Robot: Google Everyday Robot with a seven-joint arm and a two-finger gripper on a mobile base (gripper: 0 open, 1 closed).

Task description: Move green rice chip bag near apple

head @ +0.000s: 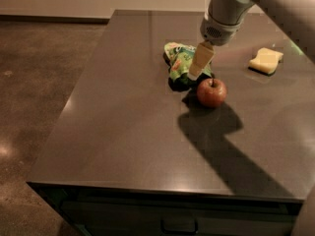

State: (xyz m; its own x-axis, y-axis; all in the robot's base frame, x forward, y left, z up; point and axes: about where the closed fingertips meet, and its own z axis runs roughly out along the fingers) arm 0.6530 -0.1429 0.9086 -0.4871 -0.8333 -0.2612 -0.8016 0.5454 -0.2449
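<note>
The worktop (123,146) holds a green rice chip bag (178,62), an apple (211,93) at its four o'clock, perhaps a sponge (266,61) at three; the hand (193,75) hangs above the bag.

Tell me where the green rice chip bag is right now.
In the camera view, the green rice chip bag lies on the far half of the table, just left of and behind the apple, with the gripper over its right edge.

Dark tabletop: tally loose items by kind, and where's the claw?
Crinkly bright green snack bag: 1
Small round red apple: 1
Pale yellow sponge-like block: 1
Total: 3
The claw is raised above the bag's apple-side edge, just up and left of the apple in this view.
</note>
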